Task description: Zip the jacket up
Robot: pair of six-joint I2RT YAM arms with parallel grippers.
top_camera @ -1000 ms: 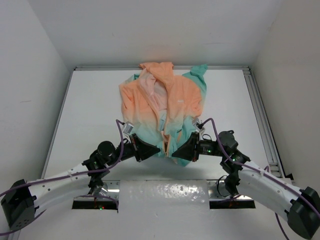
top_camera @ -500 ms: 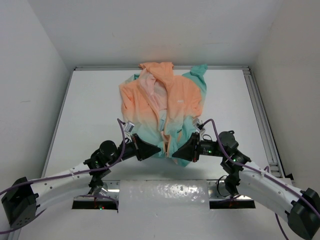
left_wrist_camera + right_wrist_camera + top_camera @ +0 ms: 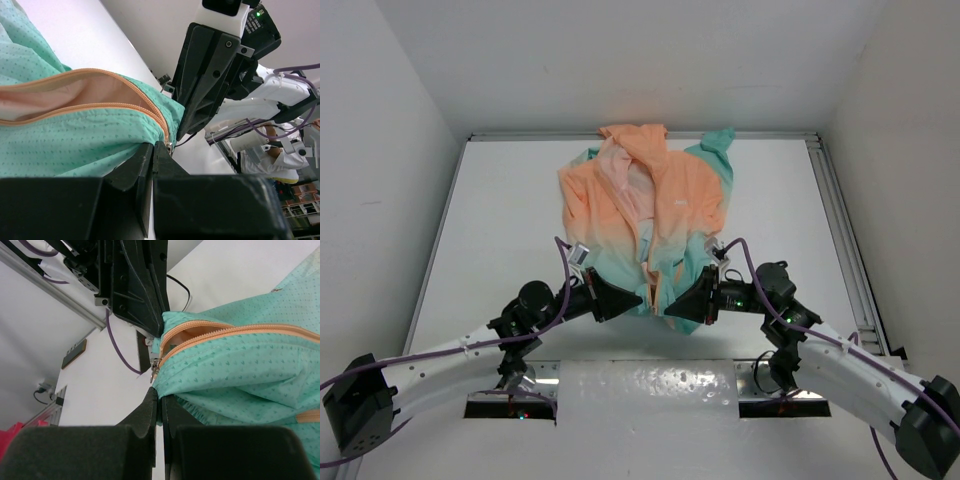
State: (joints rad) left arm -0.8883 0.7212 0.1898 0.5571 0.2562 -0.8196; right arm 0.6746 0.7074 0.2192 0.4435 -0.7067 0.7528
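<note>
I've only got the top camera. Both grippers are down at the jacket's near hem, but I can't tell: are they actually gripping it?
Observer: Yes for the left. Its wrist view shows the left gripper shut on the teal hem of the jacket, right by the zipper end.
Operator: And the right one?
Observer: The right gripper is shut on the hem too, just under a small metal slider.
Operator: Is the zipper done up at all there?
Observer: No. Just above the hem its two orange sides gape, with pink lining showing between them.
</note>
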